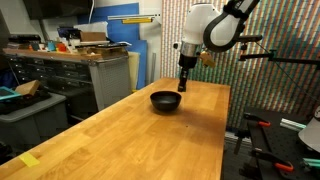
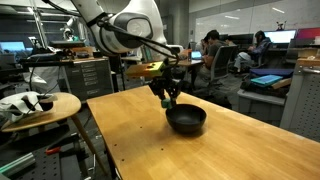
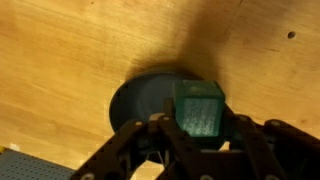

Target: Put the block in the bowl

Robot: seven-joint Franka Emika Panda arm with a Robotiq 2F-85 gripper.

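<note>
Green, the block (image 3: 200,108) is gripped in the closed claw (image 1: 185,86) and held near the black bowl (image 3: 135,100), presumably to be released inside.

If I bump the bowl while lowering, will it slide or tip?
Probably slides rather than tips: the bowl looks shallow and wide, sitting flat on the smooth wooden table. It seems small, so likely light; even a light touch from the gripper may shift it. It looks rigid, not floppy.
</note>
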